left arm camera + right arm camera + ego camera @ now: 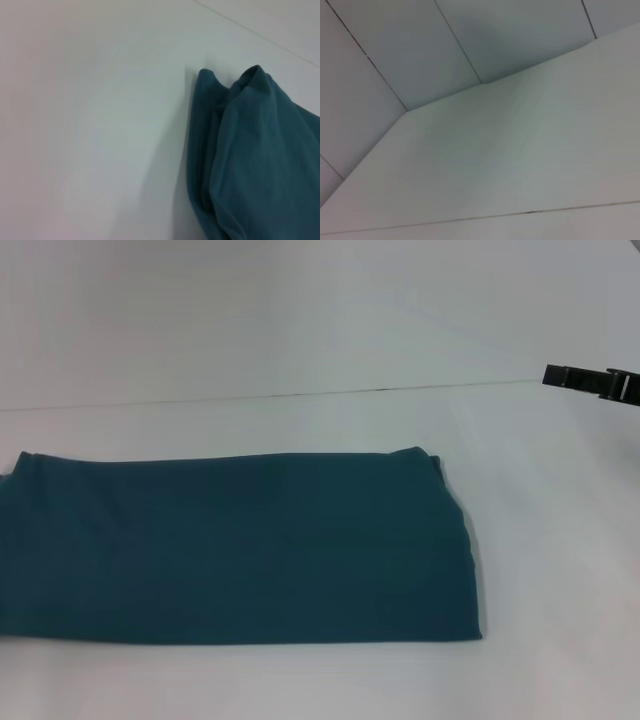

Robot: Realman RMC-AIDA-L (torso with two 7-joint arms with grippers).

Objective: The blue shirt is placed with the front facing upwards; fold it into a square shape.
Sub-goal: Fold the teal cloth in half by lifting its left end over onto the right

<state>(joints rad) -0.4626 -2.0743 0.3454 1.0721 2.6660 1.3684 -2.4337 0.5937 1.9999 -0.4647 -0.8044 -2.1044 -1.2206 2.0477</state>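
Blue shirt folded into a long band on the white desk, right pincer well apart from it.

The white desk [300, 350] fills the head view; the blue shirt [240, 550] lies flat across the lower left and centre, plain teal side up, running off the left edge. The right pincer [590, 382] juts in level at the upper right edge, well clear of the cloth; whether it is apart or together cannot be told. The left wrist view shows the shirt's bunched end [250, 160].
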